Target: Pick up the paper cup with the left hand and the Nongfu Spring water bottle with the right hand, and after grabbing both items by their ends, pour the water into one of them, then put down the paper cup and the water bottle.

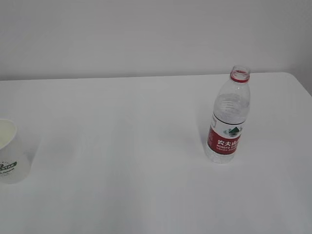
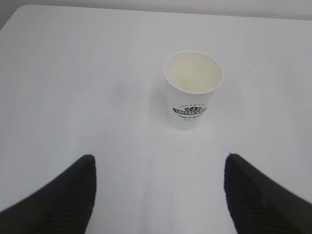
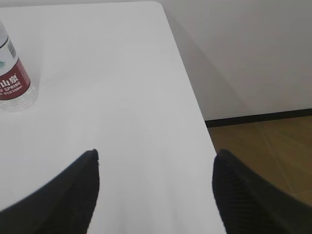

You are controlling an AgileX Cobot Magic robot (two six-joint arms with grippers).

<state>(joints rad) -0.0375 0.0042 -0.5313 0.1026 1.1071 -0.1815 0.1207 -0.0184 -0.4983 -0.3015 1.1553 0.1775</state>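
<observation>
Cup (image 2: 193, 90) and bottle (image 1: 228, 117) stand upright and well apart on my counter (image 1: 122, 146), each on its own arm's side for an easy reach, while my left pincer (image 2: 158, 195) and right pincer (image 3: 156, 190) hang released, grasping nothing.

Left hand (image 2: 158, 195) and right hand (image 3: 156, 192), each seen only from its own wrist camera: two black ribbed fingers (image 2: 58, 200) spread wide apart at the lower frame corners, jaws empty, touching nothing; neither arm appears in the exterior view.
</observation>
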